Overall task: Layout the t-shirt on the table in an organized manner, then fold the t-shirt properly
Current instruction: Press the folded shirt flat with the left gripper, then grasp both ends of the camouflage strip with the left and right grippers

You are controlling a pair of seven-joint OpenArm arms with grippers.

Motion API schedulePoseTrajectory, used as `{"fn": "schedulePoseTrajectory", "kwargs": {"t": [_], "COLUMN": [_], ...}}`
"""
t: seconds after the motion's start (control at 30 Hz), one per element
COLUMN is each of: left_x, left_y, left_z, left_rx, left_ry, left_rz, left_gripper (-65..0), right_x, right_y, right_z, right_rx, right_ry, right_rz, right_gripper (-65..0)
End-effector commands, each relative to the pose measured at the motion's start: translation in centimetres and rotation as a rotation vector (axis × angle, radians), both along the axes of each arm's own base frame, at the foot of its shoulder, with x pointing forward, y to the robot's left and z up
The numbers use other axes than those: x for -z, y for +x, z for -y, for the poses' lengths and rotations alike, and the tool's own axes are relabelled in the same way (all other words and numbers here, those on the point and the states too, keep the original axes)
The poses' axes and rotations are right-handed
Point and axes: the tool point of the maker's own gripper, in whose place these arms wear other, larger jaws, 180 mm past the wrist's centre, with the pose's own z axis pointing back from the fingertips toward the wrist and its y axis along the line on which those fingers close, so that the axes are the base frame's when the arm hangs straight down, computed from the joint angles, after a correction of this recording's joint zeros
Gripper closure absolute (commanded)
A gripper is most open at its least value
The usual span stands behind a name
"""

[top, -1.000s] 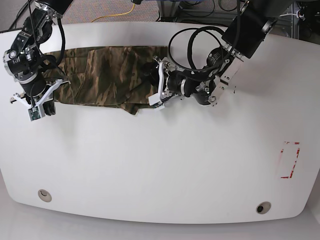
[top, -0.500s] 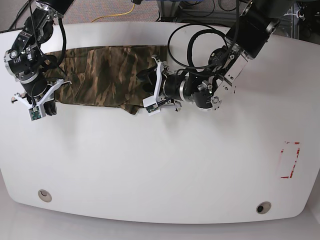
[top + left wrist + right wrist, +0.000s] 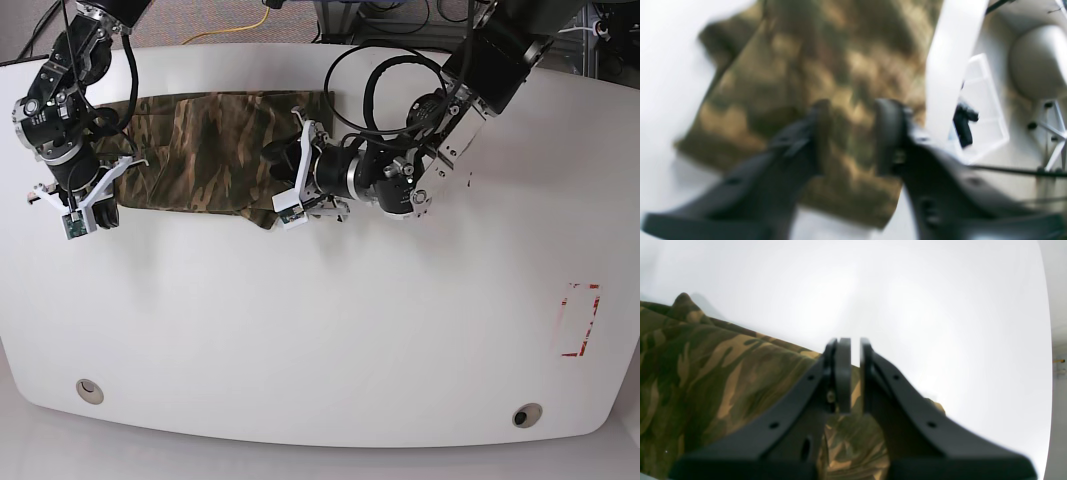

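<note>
The camouflage t-shirt point(image 3: 200, 150) lies as a long flat band at the far left of the white table point(image 3: 320, 330). My left gripper point(image 3: 283, 168) reaches sideways over the band's right end. In the blurred left wrist view its fingers point(image 3: 820, 133) stand a little apart, with the t-shirt point(image 3: 790, 66) showing through the left gripper's point(image 3: 853, 133) gap. My right gripper point(image 3: 100, 205) sits at the band's left end. Its pads are nearly together at the right gripper's point(image 3: 855, 373) tip, well above the near edge of the t-shirt point(image 3: 723, 373), and cloth shows in the slit.
A red rectangular outline point(image 3: 578, 320) marks the table's right side. Two small round holes point(image 3: 89, 389) point(image 3: 526, 414) sit near the front edge. Black cables point(image 3: 385, 75) loop above the left arm. Cables and equipment lie on the floor beyond the far edge.
My left arm has risen and moved left above the shirt's right end, and its jaws have narrowed. The right arm has barely moved and stayed closed.
</note>
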Motion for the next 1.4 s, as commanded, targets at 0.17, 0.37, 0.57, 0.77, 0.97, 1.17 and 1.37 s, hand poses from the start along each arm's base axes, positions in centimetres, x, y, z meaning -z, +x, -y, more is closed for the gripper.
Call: {"fn": "schedulePoseTrajectory", "kwargs": {"t": [0.17,0.37,0.57,0.77,0.97,1.17,1.37], "left_x": [2.1,4.0,5.8,6.5,8.8,10.2,10.8], "left_y": [0.7,0.3,-0.8,-1.5,-1.3,-0.7,-0.1], "left_z": [-0.8,-1.4,-1.4,-1.1,-2.9,-6.2,-9.1], "left_rx": [-0.03,-0.035,-0.009,0.005,-0.027,-0.058,-0.088], "left_ry": [0.054,0.092,0.126,0.136,0.197,0.266,0.313], "left_rz": [-0.016,-0.065,-0.106,-0.118,-0.173,-0.184,-0.181], "left_gripper": [-7.2,-7.4,-7.4,-7.4,-7.4,-7.4,-7.4], "right_x": [-1.5,-1.4,-1.5,-1.4,-1.5,-1.4,-1.3], "right_y": [0.7,0.7,0.7,0.7,0.7,0.6,0.5], "right_z": [0.1,0.1,0.1,0.1,0.2,0.3,0.3], "right_rx": [-0.008,-0.009,-0.007,-0.007,-0.003,-0.001,-0.001], "right_ry": [-0.01,-0.007,-0.007,-0.002,-0.003,-0.006,-0.007], "right_rz": [0.053,0.053,0.053,0.054,0.055,0.051,0.049], "right_gripper": [-4.6,-4.6,-4.6,-4.6,-4.6,-4.6,-4.8]}}
